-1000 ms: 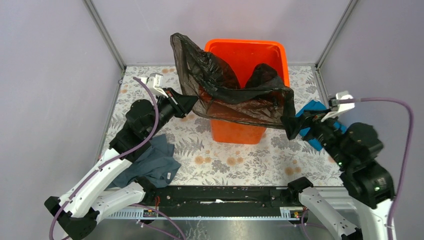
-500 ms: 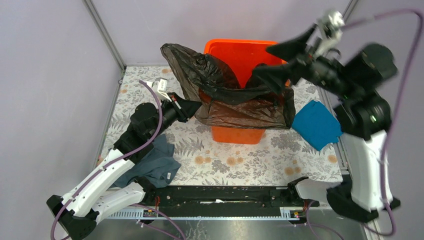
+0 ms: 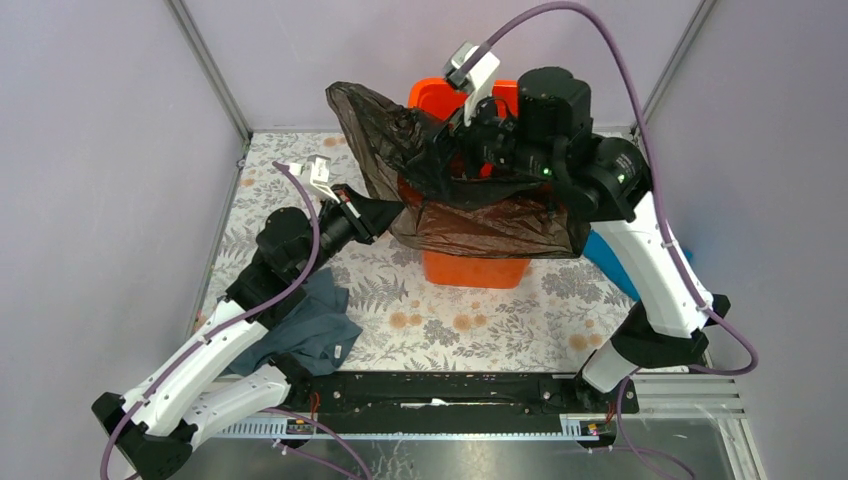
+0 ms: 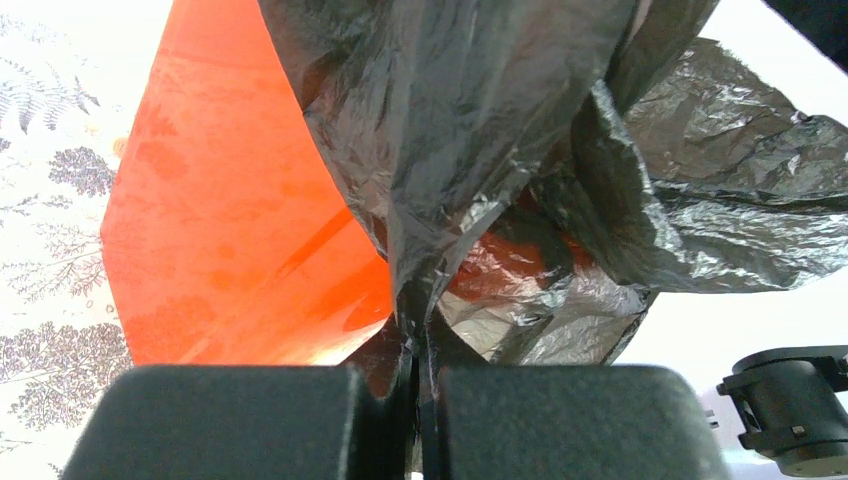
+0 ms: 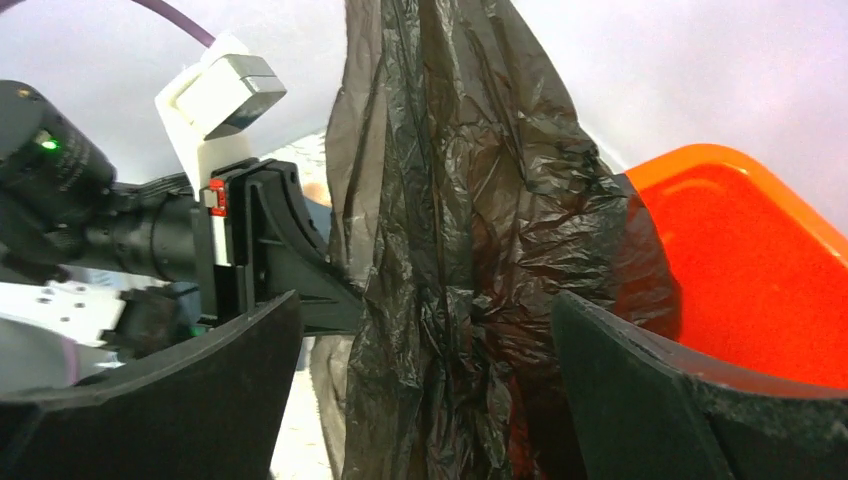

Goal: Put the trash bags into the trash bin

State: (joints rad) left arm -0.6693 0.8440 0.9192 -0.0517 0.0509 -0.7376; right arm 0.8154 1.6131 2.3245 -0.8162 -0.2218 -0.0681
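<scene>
The trash bag [image 3: 470, 215] is not yet in the trash bin [image 3: 470, 268]. Its black film is draped over the orange bin's near wall and left side, stretched to a brownish see-through sheet across the front. Part sags into the mouth, and a crumpled peak stands above the rim at the far left. The left gripper [image 4: 420, 400] reaches in from the left, its jaws pressed together on a gathered fold of the film just beside the bin's left wall. The right gripper [image 5: 425, 310] hangs over the bin's mouth with its jaws wide apart, one on each side of the upright pleat of bag, and grips nothing. The film looks very light, limp and slippery. It will probably follow whatever pulls it, balloon with trapped air and spring back out rather than settle. Where it is drawn taut over the thick rim it could tear. A bunched, many-layered fold, such as the pleat between the right jaws, seems a safer hold than a single sheet, and pushing that bunch downward should seat it. A grey-blue cloth [image 3: 300, 325] lies on the patterned tabletop [image 3: 480, 320] at the left, and a bright blue cloth [image 3: 605, 255] shows behind the right arm.
</scene>
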